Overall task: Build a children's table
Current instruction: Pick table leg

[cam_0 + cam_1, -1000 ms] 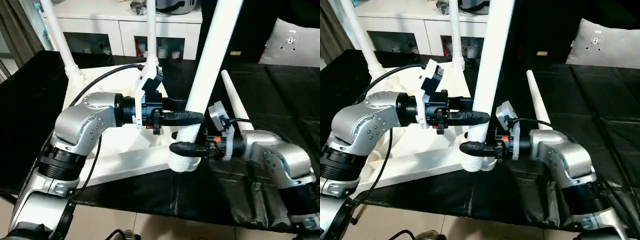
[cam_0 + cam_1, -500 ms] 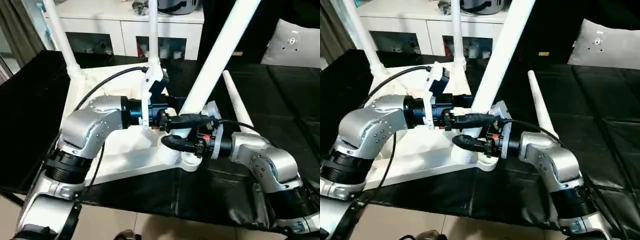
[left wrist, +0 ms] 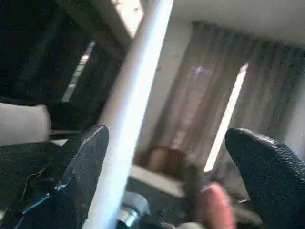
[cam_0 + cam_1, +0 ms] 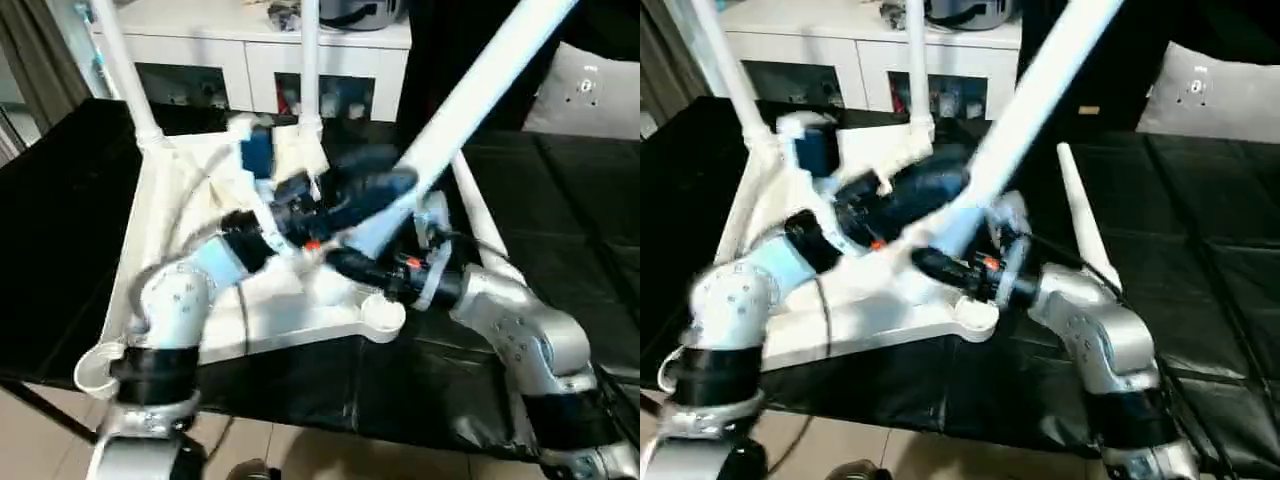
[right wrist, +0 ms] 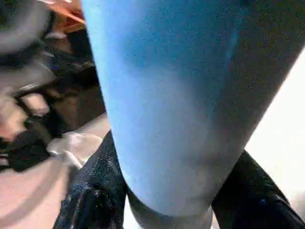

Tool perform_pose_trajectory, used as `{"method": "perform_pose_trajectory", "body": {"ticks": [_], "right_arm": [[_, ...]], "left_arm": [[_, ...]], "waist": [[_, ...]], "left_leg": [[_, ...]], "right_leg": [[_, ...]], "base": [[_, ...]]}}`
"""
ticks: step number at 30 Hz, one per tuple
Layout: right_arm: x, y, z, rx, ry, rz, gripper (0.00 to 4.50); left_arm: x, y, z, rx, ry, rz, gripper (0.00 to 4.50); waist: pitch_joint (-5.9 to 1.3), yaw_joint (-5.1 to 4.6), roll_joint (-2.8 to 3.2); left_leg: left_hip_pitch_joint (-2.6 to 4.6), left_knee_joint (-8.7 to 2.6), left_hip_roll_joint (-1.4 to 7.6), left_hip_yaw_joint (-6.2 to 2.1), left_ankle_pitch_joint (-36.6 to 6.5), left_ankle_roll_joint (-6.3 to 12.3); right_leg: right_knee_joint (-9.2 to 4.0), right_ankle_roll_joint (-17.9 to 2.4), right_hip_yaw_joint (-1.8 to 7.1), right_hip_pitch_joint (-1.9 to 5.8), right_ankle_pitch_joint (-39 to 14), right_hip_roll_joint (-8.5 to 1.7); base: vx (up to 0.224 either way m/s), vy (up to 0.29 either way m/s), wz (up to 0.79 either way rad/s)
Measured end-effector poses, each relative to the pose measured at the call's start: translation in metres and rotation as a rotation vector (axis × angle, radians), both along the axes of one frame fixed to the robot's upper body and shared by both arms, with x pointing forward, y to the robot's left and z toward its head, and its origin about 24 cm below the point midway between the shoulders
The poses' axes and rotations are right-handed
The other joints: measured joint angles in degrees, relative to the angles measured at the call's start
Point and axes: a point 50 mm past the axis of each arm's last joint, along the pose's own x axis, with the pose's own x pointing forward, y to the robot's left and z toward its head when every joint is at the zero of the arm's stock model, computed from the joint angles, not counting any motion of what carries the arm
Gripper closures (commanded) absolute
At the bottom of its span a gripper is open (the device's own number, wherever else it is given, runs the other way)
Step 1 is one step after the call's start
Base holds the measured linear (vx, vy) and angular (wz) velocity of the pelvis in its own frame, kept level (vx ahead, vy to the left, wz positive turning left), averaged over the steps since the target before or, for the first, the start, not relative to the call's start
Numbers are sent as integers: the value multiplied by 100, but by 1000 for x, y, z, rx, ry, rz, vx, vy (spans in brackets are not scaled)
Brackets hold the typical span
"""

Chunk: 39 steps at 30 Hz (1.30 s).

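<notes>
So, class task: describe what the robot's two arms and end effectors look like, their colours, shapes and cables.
Both arms have rounded silver shells with black joint bands. The right arm shows small screw dots, and a black cable runs along the left arm. Each end effector has two black, textured fingers.

Left pincer (image 3: 164, 181) opened, released leg (image 4: 470, 100); leg now tilted further right, over tabletop (image 4: 300, 320).

Smooth white plastic, slight sheen: tabletop (image 4: 160, 190), legs (image 4: 470, 95). Matt black cloth, creased: work table (image 4: 560, 230). Brushed silver metal: forearm (image 4: 510, 320). Fingers (image 3: 267, 162): textured black rubber.
</notes>
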Motion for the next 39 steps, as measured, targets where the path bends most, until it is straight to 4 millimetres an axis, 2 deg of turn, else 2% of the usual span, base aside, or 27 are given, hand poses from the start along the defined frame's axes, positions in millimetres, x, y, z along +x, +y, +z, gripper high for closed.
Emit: {"method": "perform_pose_trajectory", "body": {"ticks": [3,7,9,14,16,17,21,25,28,36,38,39], "right_arm": [[4,-13,-1,-53,-6,-86,261],[1,-20,-6,-102,1,-166,261],[2,-22,-8,-133,6,-206,261],[1,-24,-5,-178,4,-254,261],[1,-24,-3,-194,-20,-261,261],[0,-24,-2,-197,-33,-262,261],[-1,-20,-1,-239,-77,-277,261],[-4,-19,-2,-250,-60,-263,261],[-9,-18,0,-207,-79,-181,261],[-14,-19,-2,-183,-96,-166,261],[-15,-17,-1,-163,-92,-148,261],[-16,-17,-1,-156,-88,-139,261]], "left_arm": [[1,17,-16,129,21,101,0],[-1,28,-35,442,-48,176,0],[-3,31,-47,561,-55,186,0],[-12,26,-72,713,-74,181,0],[-17,23,-83,748,-57,161,0],[-20,22,-87,756,-45,151,18],[-20,22,-103,824,-21,143,36],[-21,26,-115,870,-63,121,74],[-23,28,-119,889,-62,93,94],[-20,33,-125,917,-18,69,158],[-21,32,-128,921,-6,56,161],[-21,31,-128,922,-6,51,179]], "waist": [[1,-66,-2],[1,-90,-2],[1,-95,-2],[1,-91,-2],[1,-92,-3],[1,-94,-3],[0,-97,-5],[0,-96,-6],[0,-96,-6],[-1,-95,-3],[-1,-106,-2],[-1,-105,-2]], "left_leg": [[1,-10,0,-1,4,-7],[1,-20,-1,0,4,-7],[1,-22,-2,1,4,-7],[3,-24,-3,1,4,-8],[3,-24,-2,1,5,-8],[3,-24,-3,2,5,-8],[7,-24,-3,2,6,-10],[5,-24,-4,2,6,-10],[5,-25,-4,2,5,-9],[7,-27,-5,2,5,-9],[9,-27,-4,2,5,-9],[10,-27,-4,2,5,-9]], "right_leg": [[-1,3,-1,-4,-1,2],[-6,8,2,-7,-5,3],[-8,8,4,-8,-4,3],[-8,8,6,-7,-4,3],[-8,7,5,-8,-4,3],[-7,7,6,-8,-4,3],[-6,7,6,-8,-4,3],[-8,8,9,-8,-4,2],[-8,8,9,-8,-4,2],[-8,6,9,-8,-3,2],[-6,5,9,-7,-2,2],[-6,5,8,-7,-2,2]], "base": [[0,0,0],[0,0,0],[0,0,0],[0,0,0],[0,0,0],[0,0,0],[0,0,0],[0,0,0],[0,0,0],[0,0,0],[0,0,0],[0,0,0]]}}
